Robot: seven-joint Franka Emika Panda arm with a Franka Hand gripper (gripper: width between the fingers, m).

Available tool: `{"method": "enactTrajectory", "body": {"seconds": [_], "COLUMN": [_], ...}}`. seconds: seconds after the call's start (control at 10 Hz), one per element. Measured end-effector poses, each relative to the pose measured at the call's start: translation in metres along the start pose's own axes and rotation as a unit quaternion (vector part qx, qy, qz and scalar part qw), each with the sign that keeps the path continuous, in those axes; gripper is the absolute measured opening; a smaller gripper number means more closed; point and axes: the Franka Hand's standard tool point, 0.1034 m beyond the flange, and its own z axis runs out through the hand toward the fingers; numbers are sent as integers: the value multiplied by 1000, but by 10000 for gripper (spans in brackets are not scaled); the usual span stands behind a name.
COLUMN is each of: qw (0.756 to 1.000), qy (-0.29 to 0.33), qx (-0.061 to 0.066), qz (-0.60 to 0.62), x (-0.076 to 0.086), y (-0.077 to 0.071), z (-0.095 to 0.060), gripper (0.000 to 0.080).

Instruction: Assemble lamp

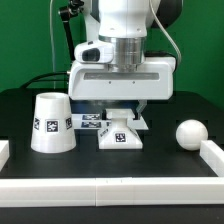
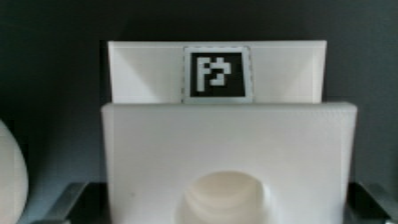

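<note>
1. The gripper (image 1: 122, 108) hangs low over the middle of the black table (image 1: 150, 162), straight above the base (image 1: 122, 138).
2. Its fingers reach down to the top of the base, but white runs into white there. The pincer is pinching the part.
3. The base sits upright on the table, its tag facing the exterior camera.
4. The wrist view shows the base (image 2: 222, 150) close up: a step in front, a lower face behind carrying a tag (image 2: 217, 73), and a round socket (image 2: 231, 195) in the nearer step.
5. The shade (image 1: 50, 125) stands wide end down, toward the exterior view's left of the base and apart from it.
6. The bulb (image 1: 190, 133) rests on the table well off to the exterior view's right, near the side rail (image 1: 215, 152).
7. The marker board (image 1: 90, 122) lies flat behind the base, between it and the shade.
</note>
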Motion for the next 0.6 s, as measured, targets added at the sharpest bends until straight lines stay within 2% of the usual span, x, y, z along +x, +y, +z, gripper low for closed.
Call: {"method": "enactTrajectory", "body": {"seconds": [0.3,0.5,0.6], "qw": [1000,999,999], "qy": [0,10,18], "qx": [0,-1,0], "qz": [-3,-34,-45], "x": [1,19,34], "y": [-1,-17,-21], "z": [0,-2,-3], "gripper": [534,534,534]}}
